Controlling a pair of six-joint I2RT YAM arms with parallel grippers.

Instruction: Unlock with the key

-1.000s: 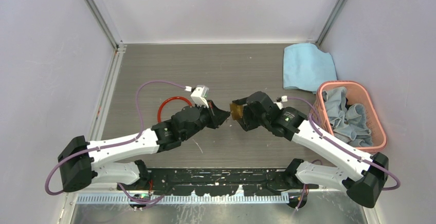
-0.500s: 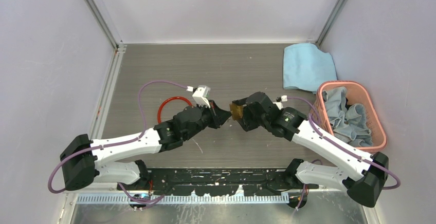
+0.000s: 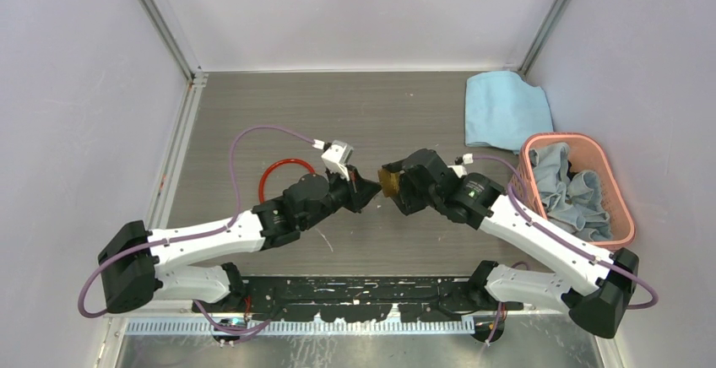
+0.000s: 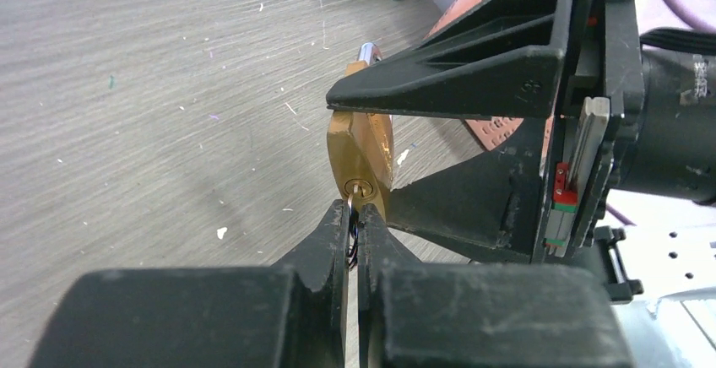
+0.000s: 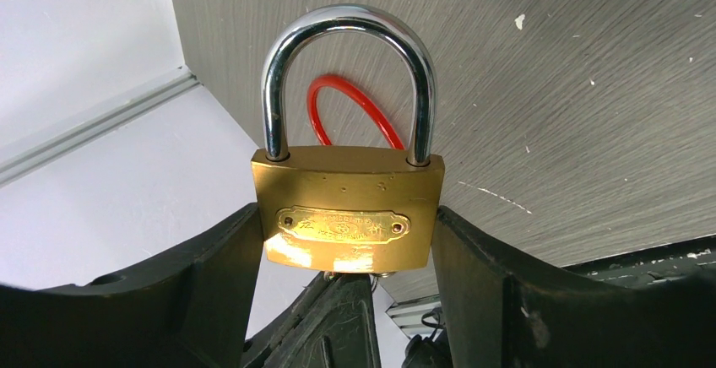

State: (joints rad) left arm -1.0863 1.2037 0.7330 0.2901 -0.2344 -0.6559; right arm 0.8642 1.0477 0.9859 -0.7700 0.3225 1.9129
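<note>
The brass padlock [image 5: 346, 208] hangs in mid-air above the table, my right gripper [image 5: 346, 246] shut on its two sides, steel shackle [image 5: 348, 22] closed and pointing away. My left gripper [image 4: 355, 216] is shut on the key [image 4: 350, 209], a thin silvery blade poking out between its fingertips. The blade's tip sits at the keyhole [image 4: 359, 188] in the padlock's [image 4: 359, 148] bottom face. From the top view the two grippers meet tip to tip at mid-table, left gripper [image 3: 369, 189] against the padlock [image 3: 388, 182]. How deep the key sits is hidden.
A red cable lock [image 3: 283, 170] lies coiled on the table behind the left arm. A light blue cloth [image 3: 504, 108] lies at the back right. A pink basket [image 3: 621, 216] with grey cloths stands at the right edge. Walls enclose the table on three sides.
My left wrist has turned a little and edged to the right toward the padlock. The right arm and the padlock have hardly moved.
</note>
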